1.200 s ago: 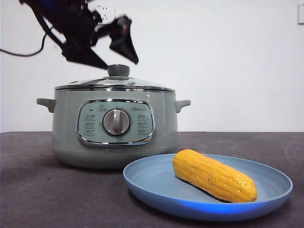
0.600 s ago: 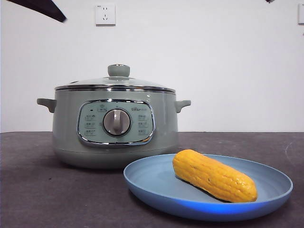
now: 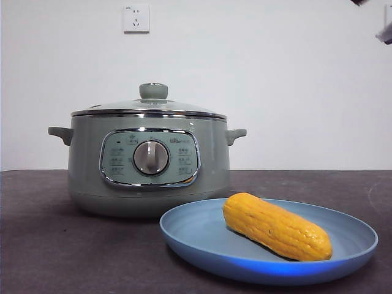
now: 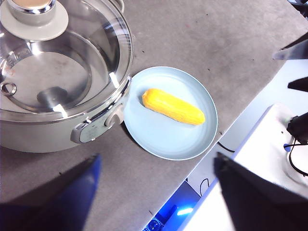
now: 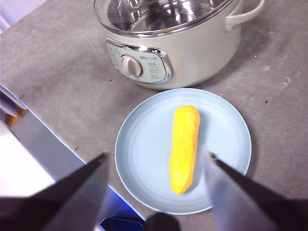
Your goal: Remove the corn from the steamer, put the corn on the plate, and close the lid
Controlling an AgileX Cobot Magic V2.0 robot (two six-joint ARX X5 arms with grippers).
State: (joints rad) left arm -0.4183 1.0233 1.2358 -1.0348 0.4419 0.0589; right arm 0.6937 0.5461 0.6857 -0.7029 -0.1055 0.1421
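Front view: corn cob [image 3: 277, 226] lies on the blue plate [image 3: 202, 245] at lower right of frame, glass lid [image 3: 149, 108] sits on the sage-green steamer [image 3: 150, 162] at centre left. All steps look done. Judgement: only retreat is left, so keep both arms high and clear of the lid knob [image 3: 153, 91]. Left tool [image 4: 156, 185] and right tool [image 5: 154, 180] both released, holding nothing, above the grey surface [image 3: 49, 245]. Count: one corn, one plate, one steamer, one lid, two tools.

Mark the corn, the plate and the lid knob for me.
corn [image 3: 277, 226], front view, middle of the cob.
plate [image 3: 196, 228], front view, bare floor beside the cob.
lid knob [image 3: 153, 91], front view, side of the green knob.
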